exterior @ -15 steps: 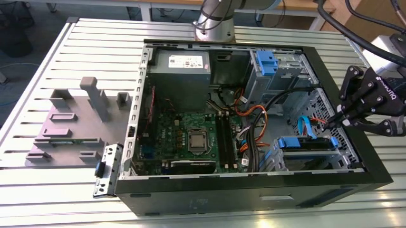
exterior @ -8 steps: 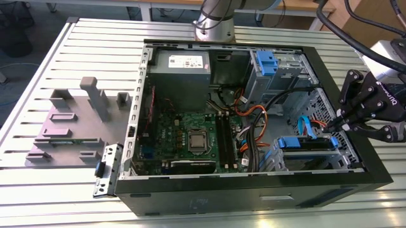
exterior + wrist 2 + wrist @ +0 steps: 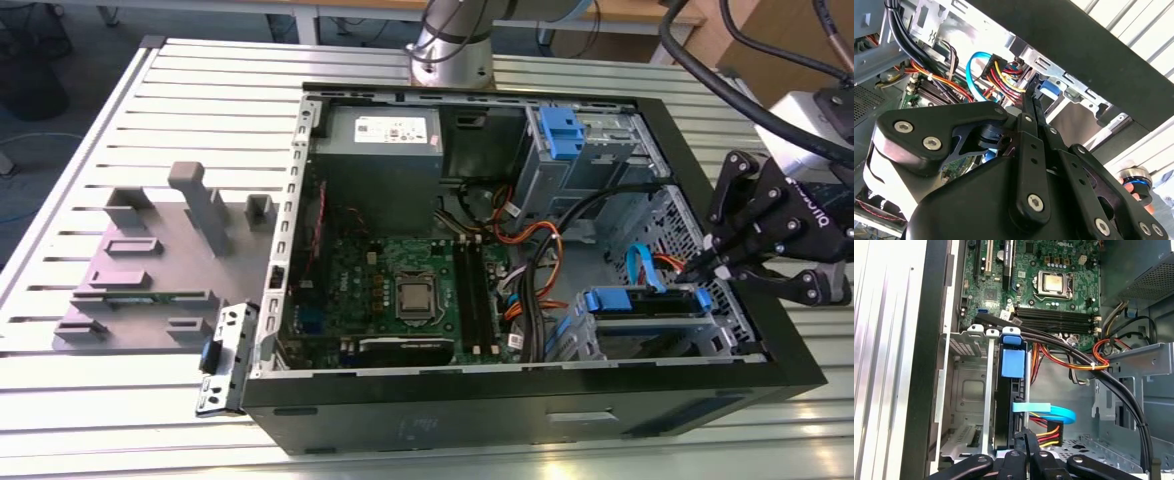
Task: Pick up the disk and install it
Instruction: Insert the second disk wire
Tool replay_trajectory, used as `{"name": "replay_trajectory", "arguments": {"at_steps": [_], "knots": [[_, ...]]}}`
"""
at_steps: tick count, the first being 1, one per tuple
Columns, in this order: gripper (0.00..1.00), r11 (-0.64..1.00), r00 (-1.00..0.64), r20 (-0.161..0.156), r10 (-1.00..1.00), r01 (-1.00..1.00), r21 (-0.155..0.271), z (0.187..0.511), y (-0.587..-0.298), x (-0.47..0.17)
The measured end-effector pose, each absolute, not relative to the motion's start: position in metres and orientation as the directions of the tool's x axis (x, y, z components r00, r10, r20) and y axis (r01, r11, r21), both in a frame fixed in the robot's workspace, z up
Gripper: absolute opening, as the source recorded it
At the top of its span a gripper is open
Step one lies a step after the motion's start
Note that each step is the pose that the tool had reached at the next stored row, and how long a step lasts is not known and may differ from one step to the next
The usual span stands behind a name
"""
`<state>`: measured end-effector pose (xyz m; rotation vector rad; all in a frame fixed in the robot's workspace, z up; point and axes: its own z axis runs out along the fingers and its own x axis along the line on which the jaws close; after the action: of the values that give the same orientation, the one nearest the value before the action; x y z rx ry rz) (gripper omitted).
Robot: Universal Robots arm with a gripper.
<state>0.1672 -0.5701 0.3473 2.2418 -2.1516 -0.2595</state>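
Surface: slatted aluminium table point(image 3: 107, 120), blue floor beyond.
Disk point(image 3: 1013, 365): seated in the drive cage point(image 3: 667, 335), near right of the computer case point(image 3: 534, 400).
Gripper point(image 3: 697, 268): fingers pressed together at the disk's edge.
Writing: 'Robotiq' on the gripper.

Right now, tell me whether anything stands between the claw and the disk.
Nothing visible does. In the first wrist view the claw sits at the disk standing on edge in its cage; the blue cable loops beside them, not between.

The end effector point(image 3: 697, 268) sits at the case wall point(image 3: 747, 260) by the drive cage point(image 3: 641, 325). Coloured cables point(image 3: 1054, 432) and a black cable bundle point(image 3: 1069, 352) crowd its approach. Open case floor point(image 3: 601, 250) lies beyond; the bench point(image 3: 134, 400) offers free room.
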Motion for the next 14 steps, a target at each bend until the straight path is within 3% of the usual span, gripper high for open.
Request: {"name": "replay_trajectory", "arguments": {"at_steps": [8,10,11,14], "knots": [[0.15,-0.048,0.034,-0.103,-0.994,-0.990,0.132,0.3468,-0.5704,0.1666],[0.16,-0.048,0.034,-0.103,-0.994,-0.990,0.132,0.3467,-0.5704,0.1666],[0.23,-0.048,0.034,-0.103,-0.994,-0.990,0.132,0.3468,-0.5704,0.1666],[0.23,-0.048,0.034,-0.103,-0.994,-0.990,0.132,0.3468,-0.5705,0.1666]]}}
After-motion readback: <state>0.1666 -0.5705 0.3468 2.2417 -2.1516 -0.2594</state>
